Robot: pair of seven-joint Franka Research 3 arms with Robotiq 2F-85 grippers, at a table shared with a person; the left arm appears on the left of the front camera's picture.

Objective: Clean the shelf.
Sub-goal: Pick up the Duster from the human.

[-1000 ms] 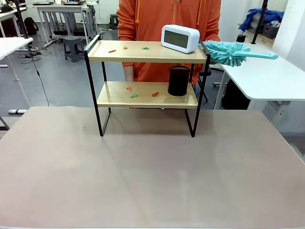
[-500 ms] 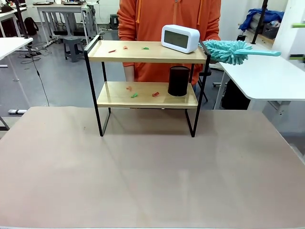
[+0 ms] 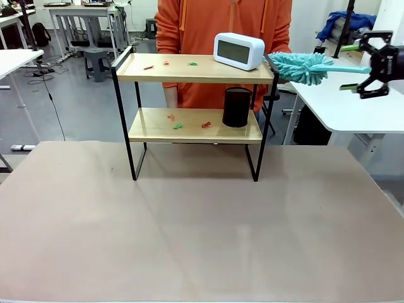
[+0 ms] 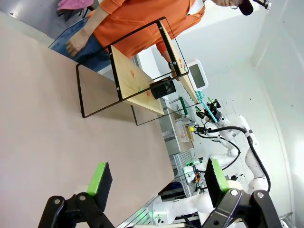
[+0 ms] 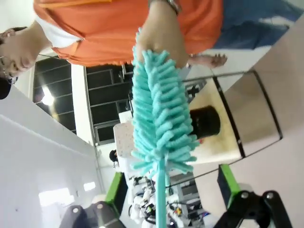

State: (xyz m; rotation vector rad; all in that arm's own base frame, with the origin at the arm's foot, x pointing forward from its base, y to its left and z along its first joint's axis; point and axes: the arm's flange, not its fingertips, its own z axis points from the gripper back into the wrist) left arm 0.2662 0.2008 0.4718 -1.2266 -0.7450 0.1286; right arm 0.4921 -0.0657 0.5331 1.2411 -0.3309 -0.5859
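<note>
1. Standing toward 12 o'clock on the brown table, the shelf faces the robot, with a person in an orange top just behind it.
2. On its top board a white clock sits at the 3 o'clock end, with small red and green scraps toward 9 o'clock. On the lower board a black cup stands at the 3 o'clock end, with more scraps at its 9 o'clock side.
3. A teal duster pokes out past the shelf's 3 o'clock end rail. Its fluffy head is near the clock and its thin handle points to 3 o'clock above a white side table. In the right wrist view the person's hand is at the head's far end.
4. The right gripper sits at the handle's tip, jaws spread, with one green pad on each side of the handle and apart from it.
5. The left gripper hangs over bare table, jaws released with nothing between them. The shelf lies toward 12 o'clock in its view.
</note>
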